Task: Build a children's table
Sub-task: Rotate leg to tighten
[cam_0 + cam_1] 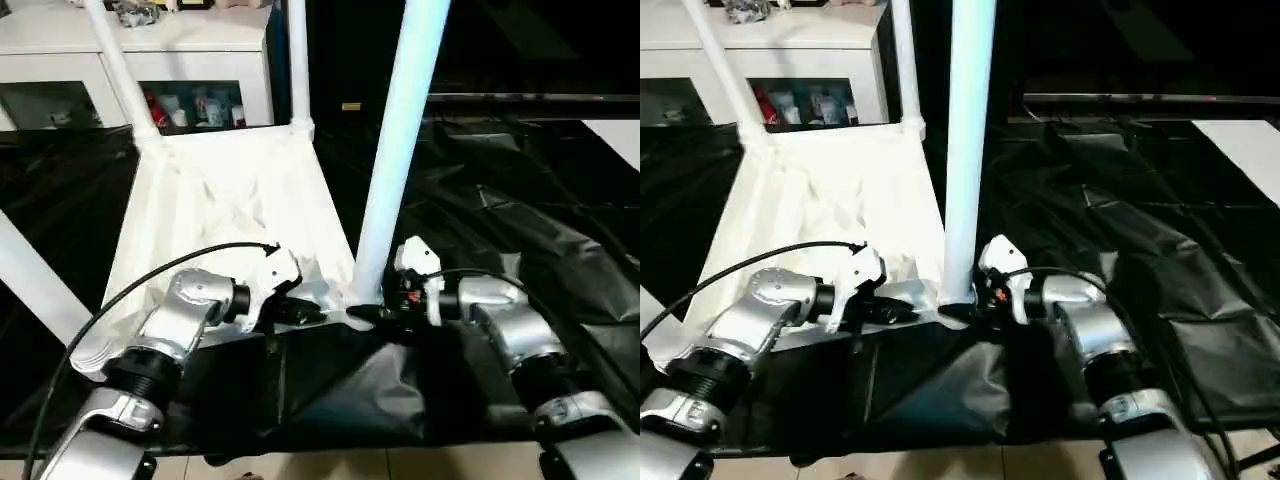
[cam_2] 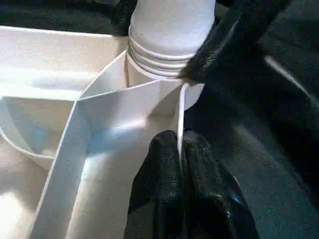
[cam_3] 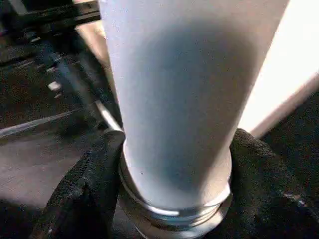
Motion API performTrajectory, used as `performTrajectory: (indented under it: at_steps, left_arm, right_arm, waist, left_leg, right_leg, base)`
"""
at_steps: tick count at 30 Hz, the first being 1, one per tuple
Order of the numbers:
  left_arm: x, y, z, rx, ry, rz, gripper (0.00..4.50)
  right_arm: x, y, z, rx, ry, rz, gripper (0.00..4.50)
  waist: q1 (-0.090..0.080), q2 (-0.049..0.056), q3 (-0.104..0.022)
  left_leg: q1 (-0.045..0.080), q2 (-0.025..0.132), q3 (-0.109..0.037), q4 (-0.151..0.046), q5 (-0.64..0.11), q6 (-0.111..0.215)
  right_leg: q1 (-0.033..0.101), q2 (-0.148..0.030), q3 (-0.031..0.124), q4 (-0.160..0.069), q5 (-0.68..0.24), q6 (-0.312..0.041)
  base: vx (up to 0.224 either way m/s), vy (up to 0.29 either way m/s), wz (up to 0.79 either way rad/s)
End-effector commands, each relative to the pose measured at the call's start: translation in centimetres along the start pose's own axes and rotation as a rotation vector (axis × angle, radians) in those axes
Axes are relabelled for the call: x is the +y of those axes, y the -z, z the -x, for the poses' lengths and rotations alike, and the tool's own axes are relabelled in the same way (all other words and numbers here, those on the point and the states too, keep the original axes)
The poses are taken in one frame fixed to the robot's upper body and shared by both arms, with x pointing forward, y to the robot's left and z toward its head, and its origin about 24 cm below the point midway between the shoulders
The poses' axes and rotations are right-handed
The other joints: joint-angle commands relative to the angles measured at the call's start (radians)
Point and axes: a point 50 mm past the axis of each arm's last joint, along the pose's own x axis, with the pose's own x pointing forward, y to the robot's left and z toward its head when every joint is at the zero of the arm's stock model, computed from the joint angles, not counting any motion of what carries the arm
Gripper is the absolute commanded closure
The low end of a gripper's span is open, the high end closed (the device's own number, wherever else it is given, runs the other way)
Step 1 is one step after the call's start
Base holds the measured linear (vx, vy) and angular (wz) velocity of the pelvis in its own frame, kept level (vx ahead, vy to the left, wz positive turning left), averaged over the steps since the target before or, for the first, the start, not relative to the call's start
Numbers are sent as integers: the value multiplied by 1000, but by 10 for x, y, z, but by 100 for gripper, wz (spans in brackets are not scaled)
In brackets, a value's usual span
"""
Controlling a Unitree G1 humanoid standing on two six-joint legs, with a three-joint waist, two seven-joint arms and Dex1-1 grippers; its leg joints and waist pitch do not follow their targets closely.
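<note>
A white tabletop (image 1: 215, 215) is laid underside up on black sheeting (image 1: 520, 230) (wrinkled, glossy) covering the floor. Its near edge is pinched by the clenched left gripper (image 2: 180, 164). The base of the near leg (image 1: 400, 140), upright in its corner socket, is grasped by the right gripper (image 3: 174, 199). A white cabinet (image 1: 60, 60) is seen behind.

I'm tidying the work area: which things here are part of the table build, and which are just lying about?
Part of the build:
- white plastic ribbed tabletop, upside down
- white tapered tube legs, nearest one standing in its corner socket

Lying about:
- white cabinet with glass doors
- black plastic sheeting
</note>
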Motion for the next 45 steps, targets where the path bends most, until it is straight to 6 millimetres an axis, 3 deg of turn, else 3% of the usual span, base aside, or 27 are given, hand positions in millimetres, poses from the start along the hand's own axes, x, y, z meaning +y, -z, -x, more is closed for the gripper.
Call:
performTrajectory:
  at_steps: [1,3,6,9,14,15,18,21,26,27,31,36,45]
  left_arm:
    - [7,-9,-19,-39,-142,75,450]
    - [13,-13,-29,-23,-258,128,450]
    - [15,-20,-43,-17,-355,165,450]
    - [14,-26,-50,-28,-386,133,450]
    - [8,-33,-57,-64,-322,67,450]
    - [6,-33,-56,-73,-299,59,450]
    - [4,-31,-53,-83,-244,48,450]
    - [2,-25,-41,-95,-160,16,450]
    - [1,-21,-31,-115,-100,9,450]
    - [-2,-19,-23,-131,-25,3,450]
    - [-8,-15,-12,-132,79,-15,450]
    - [-12,-12,-2,-136,152,-10,450]
    - [-10,-10,4,-126,136,-8,450]
  right_arm:
    - [-3,19,-11,73,195,-101,175]
    - [-5,20,-19,53,336,-189,176]
    - [-2,14,-35,13,466,-271,176]
    - [10,-2,-53,-44,411,-230,176]
    - [20,-22,-64,-135,299,-132,176]
    - [19,-25,-61,-154,273,-121,176]
    - [12,-28,-50,-170,225,-89,106]
    - [1,-25,-28,-118,117,-8,88]
    - [-4,-23,-12,-72,50,57,42]
    - [-7,-22,-2,-48,2,87,42]
    - [-7,-22,7,-27,-64,114,42]
    - [-6,-21,9,-13,-127,115,42]
    - [-3,-15,11,35,-177,132,126]
  waist:
    - [-5,-24,-54]
    - [-11,-17,-52]
    - [-23,-23,-54]
    - [-21,-23,-56]
    - [-19,-23,-58]
    - [-17,-27,-59]
    - [-12,-26,-61]
    - [-9,-28,-62]
    - [-3,-26,-62]
    - [-3,-26,-62]
    - [-2,-22,-62]
    - [8,-18,-61]
    - [9,-22,-62]
  left_leg:
    - [11,18,0,-64,-266,42]
    - [19,13,-5,-64,-305,16]
    - [18,10,-7,-64,-317,17]
    - [14,10,-6,-63,-307,39]
    - [8,12,-6,-64,-292,52]
    - [8,12,-4,-63,-283,55]
    - [3,15,-4,-62,-253,70]
    - [1,18,-3,-60,-239,85]
    - [1,22,-2,-58,-216,89]
    - [0,22,-1,-58,-216,88]
    - [5,25,1,-58,-233,91]
    - [10,29,1,-62,-252,72]
    - [6,26,2,-60,-229,71]
  right_leg:
    - [42,-54,41,-76,-414,-160]
    - [40,-58,37,-89,-510,-128]
    - [39,-55,33,-99,-528,-104]
    - [39,-55,34,-98,-492,-108]
    - [44,-55,34,-93,-455,-118]
    - [44,-56,35,-92,-448,-121]
    - [50,-57,37,-83,-400,-139]
    - [52,-56,36,-77,-357,-158]
    - [53,-56,37,-68,-309,-183]
    - [54,-56,36,-67,-307,-187]
    - [48,-54,39,-67,-311,-196]
    - [45,-52,42,-62,-302,-208]
    - [48,-55,42,-62,-304,-193]
  base:
    - [0,0,0]
    - [0,0,0]
    - [0,0,0]
    - [0,0,0]
    - [0,0,0]
    - [0,0,0]
    - [0,0,0]
    - [0,0,0]
    - [0,0,0]
    - [0,0,0]
    - [0,0,0]
    - [0,0,0]
    - [0,0,0]
